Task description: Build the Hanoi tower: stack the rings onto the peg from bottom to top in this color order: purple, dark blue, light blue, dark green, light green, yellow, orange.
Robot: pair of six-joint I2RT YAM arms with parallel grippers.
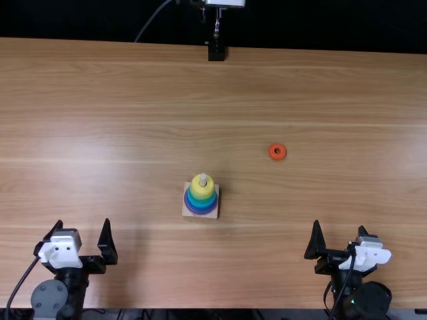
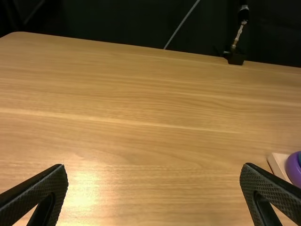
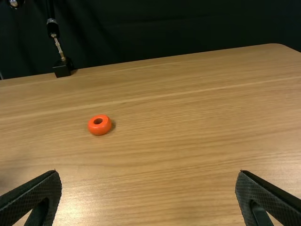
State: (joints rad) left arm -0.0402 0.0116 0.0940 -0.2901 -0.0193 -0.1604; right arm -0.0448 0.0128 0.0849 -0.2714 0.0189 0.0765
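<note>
The table (image 1: 120, 120) has 1 black mount (image 1: 216, 53) at its far edge, dark cloth (image 3: 164, 33) behind.

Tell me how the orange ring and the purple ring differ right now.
Place: the orange ring lies off by itself on the table, while the purple ring is at the bottom of the stack on the peg.
Size: the orange ring is clearly narrower than the purple ring.
Cover: the orange ring's top and hole are exposed; the purple ring is partly hidden by the rings above it.
Both are round and lie flat.
</note>
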